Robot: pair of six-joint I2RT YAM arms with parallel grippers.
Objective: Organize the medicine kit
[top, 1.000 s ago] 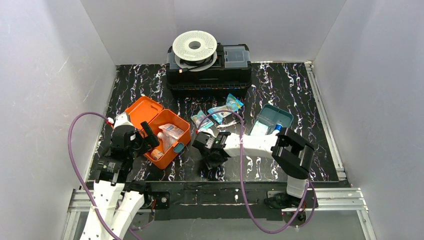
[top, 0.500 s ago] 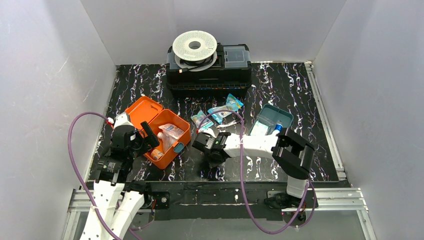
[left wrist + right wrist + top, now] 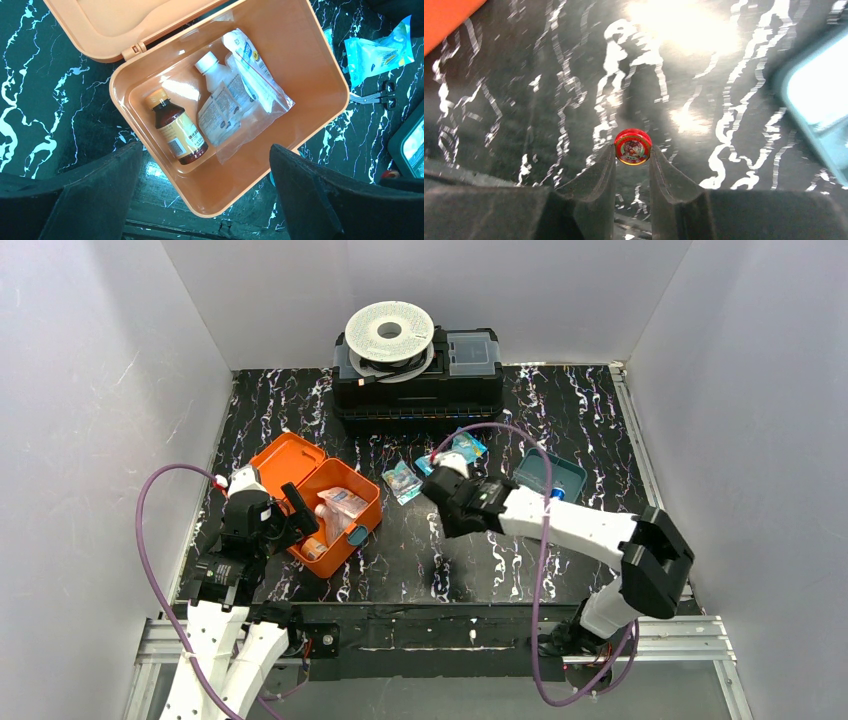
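My right gripper pinches a small red round tin between its fingertips, mid-frame in the right wrist view, over the black marbled table. My left gripper stands spread wide above the medicine kit, which lies lid-open, left of centre in the top view.

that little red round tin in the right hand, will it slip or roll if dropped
The red tin looks small and hard, so probably light and stiff. The right hand pinches it only at the tips on its curved rim, so it could twist or pop out. Being round, it may roll if it lands on edge.
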